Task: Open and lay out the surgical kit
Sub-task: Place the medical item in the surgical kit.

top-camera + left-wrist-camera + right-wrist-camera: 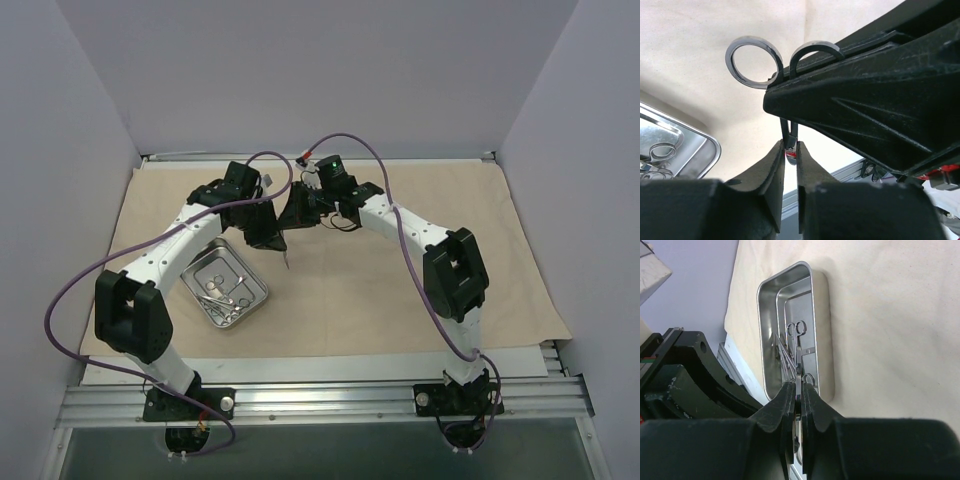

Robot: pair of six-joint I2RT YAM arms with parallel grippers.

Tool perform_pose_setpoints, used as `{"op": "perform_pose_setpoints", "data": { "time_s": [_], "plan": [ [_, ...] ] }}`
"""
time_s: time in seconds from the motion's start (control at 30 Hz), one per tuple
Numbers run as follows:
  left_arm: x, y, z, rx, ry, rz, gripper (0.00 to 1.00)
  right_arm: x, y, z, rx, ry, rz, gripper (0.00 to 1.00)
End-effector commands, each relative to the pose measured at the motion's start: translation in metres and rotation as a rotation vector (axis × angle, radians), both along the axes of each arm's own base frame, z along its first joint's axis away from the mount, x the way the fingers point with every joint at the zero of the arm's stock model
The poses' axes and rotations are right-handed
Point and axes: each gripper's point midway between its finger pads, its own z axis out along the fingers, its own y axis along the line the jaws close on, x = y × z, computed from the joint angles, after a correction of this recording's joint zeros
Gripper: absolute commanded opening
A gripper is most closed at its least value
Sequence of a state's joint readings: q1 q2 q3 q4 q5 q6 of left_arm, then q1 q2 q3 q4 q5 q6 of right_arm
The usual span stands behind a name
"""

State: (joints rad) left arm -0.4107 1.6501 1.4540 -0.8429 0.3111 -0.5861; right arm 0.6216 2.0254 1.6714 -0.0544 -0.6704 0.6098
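Beige cloth wrap [400, 300] lay open and flat over most of the bench [520, 360]. The steel tray [268, 293] sat on it toward the near-left corner, with the remaining instruments [225, 290] piled inside. One ring-handled instrument [754, 39] was up in the air over mid-bench, a bit toward the far edge, caught between both arms. Left tool [791, 150] was clamped near its pivot, well below the rings. Right tool [799, 390] was pressed together with a sliver of steel between the pads, apparently the same instrument near the handle end. In the left wrist view one ring was half hidden behind the right tool's body. Judged step: hand-over, left to right, before laying the piece out. To do it well, the right grip needed to be firm before the left let go, since thin polished steel would likely pivot in a narrow pinch. Left pads should part only a little and back straight off along the shank, no twist, staying clear of the rings. The tip hung down and should stay off the cloth to avoid snagging. Good placement would be flat on bare cloth right of the tray, well apart from it. Exact contact point of the right pads was hard to tell.
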Motion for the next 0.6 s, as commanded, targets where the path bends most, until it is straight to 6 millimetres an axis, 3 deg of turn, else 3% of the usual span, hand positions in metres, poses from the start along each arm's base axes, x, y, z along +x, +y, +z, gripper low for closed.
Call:
{"op": "perform_pose_setpoints", "data": {
  "time_s": [0.0,0.07,0.2,0.4,0.57],
  "plan": [
    [0.009,-0.001,0.021,-0.028,-0.079,-0.017,0.21,0.0,-0.006,0.007,0.008,-0.021,0.0,0.0],
    [0.01,0.001,0.021,-0.03,-0.079,-0.01,0.36,0.0,-0.008,0.008,0.008,-0.024,-0.004,0.0],
    [0.013,0.01,0.022,-0.026,-0.084,0.011,0.48,0.004,-0.021,0.003,0.001,-0.005,-0.04,0.0],
    [0.015,0.043,0.021,-0.01,-0.076,0.082,0.53,0.012,-0.058,-0.009,-0.031,0.034,-0.098,0.0],
    [0.002,0.1,-0.019,0.115,0.092,0.209,0.51,0.008,-0.097,-0.034,-0.02,0.13,-0.171,0.0]
  ]
}}
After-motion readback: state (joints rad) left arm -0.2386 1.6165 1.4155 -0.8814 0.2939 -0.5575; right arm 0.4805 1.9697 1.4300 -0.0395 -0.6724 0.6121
